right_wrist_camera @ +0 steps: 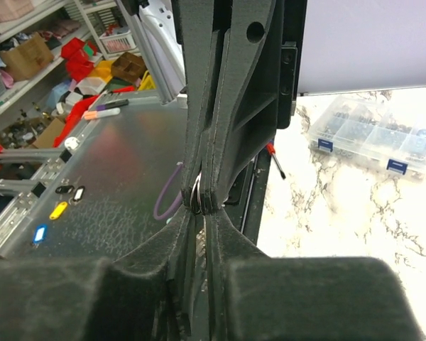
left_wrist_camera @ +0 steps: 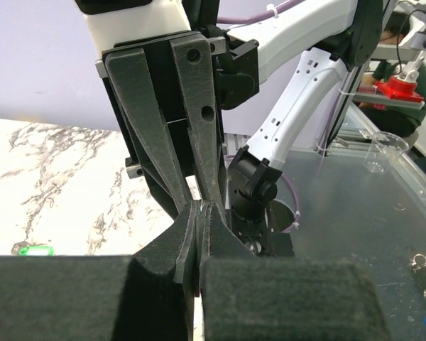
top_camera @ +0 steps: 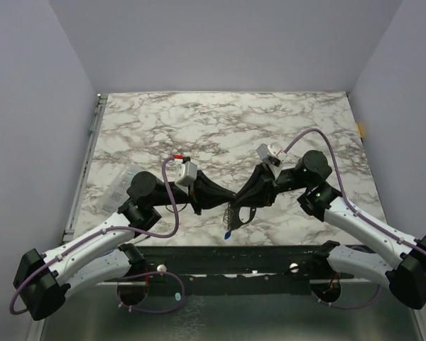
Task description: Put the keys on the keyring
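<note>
Both grippers meet tip to tip above the front middle of the marble table (top_camera: pixel 220 135). The silvery keyring (right_wrist_camera: pixel 201 195) shows edge-on as a thin loop right where the four fingertips join. My left gripper (top_camera: pixel 225 201) (left_wrist_camera: pixel 201 212) is shut on it, its jaws pressed together. My right gripper (top_camera: pixel 236 204) (right_wrist_camera: pixel 203 211) comes in from the opposite side, closed to a narrow slit on the same ring. A beaded chain (top_camera: pixel 231 215) hangs below the tips with the blue key (top_camera: pixel 228 234) dangling at its end. The mint green key (left_wrist_camera: pixel 34 249) lies on the marble.
A clear plastic compartment box (top_camera: pixel 121 186) (right_wrist_camera: pixel 373 138) sits at the table's left edge. A red-handled screwdriver (right_wrist_camera: pixel 275 158) lies near the front edge. Below the table front is a metal tray (left_wrist_camera: pixel 383 234) with a clear beaker (left_wrist_camera: pixel 380 150) and small tags.
</note>
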`<action>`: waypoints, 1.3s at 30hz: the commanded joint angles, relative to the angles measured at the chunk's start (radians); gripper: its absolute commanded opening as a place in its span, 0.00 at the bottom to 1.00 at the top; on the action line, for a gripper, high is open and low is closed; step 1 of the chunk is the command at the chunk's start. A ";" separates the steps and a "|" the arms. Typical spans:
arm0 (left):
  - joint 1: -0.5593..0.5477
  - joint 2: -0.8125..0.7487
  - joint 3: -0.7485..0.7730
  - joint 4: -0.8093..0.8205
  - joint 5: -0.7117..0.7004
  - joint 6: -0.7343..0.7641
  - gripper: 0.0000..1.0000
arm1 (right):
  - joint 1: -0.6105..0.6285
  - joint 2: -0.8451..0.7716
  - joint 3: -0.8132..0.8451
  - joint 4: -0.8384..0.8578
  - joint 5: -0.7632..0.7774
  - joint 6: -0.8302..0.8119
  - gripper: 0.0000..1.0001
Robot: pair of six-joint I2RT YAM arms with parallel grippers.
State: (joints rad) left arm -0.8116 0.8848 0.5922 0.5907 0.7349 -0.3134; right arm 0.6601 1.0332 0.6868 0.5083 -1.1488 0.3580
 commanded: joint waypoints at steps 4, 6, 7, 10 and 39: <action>0.002 -0.020 -0.015 0.037 -0.056 0.005 0.00 | 0.007 -0.008 0.019 0.006 0.047 -0.023 0.01; 0.002 -0.031 -0.024 0.037 -0.064 0.011 0.00 | 0.007 -0.024 0.014 0.003 0.072 -0.035 0.01; 0.002 -0.036 -0.030 0.037 -0.064 0.016 0.04 | 0.007 -0.033 0.013 0.001 0.085 -0.040 0.01; 0.002 -0.055 -0.031 -0.001 -0.065 0.037 0.39 | 0.007 -0.053 0.022 -0.036 0.111 -0.068 0.01; 0.000 -0.176 0.149 -0.583 -0.010 0.427 0.55 | 0.007 -0.199 0.042 -0.143 -0.041 -0.065 0.01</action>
State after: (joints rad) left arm -0.8116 0.6754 0.7273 0.0315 0.6697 0.0750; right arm 0.6640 0.8490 0.7151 0.3069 -1.1099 0.2337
